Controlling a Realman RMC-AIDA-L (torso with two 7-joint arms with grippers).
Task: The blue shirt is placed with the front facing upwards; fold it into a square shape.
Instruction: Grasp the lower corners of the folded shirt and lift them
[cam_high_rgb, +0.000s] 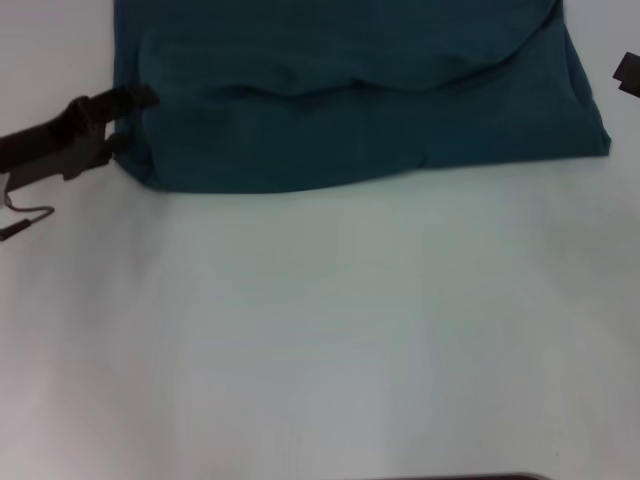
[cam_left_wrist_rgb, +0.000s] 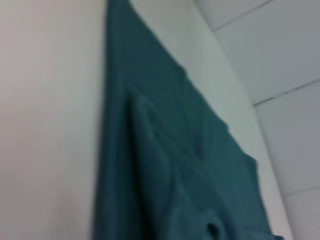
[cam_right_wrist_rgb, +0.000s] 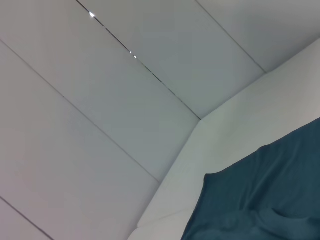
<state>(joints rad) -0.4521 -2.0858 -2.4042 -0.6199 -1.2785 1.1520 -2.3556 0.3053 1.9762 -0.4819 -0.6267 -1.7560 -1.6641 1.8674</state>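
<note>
white table top (cam_high_rgb: 320, 330), pale panelled wall with thin seams (cam_right_wrist_rgb: 100, 100)

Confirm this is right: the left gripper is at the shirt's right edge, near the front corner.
Wrong side. The head view shows the left gripper at the left edge of the shirt, near its front corner. The right edge has no gripper on it.

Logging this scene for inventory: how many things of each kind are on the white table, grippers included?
Dark teal-blue fabric shirt: 1
Black robot grippers: 2, left gripper at the shirt's left edge, right gripper at the view's right border
White table: 1
Total: 4
</note>
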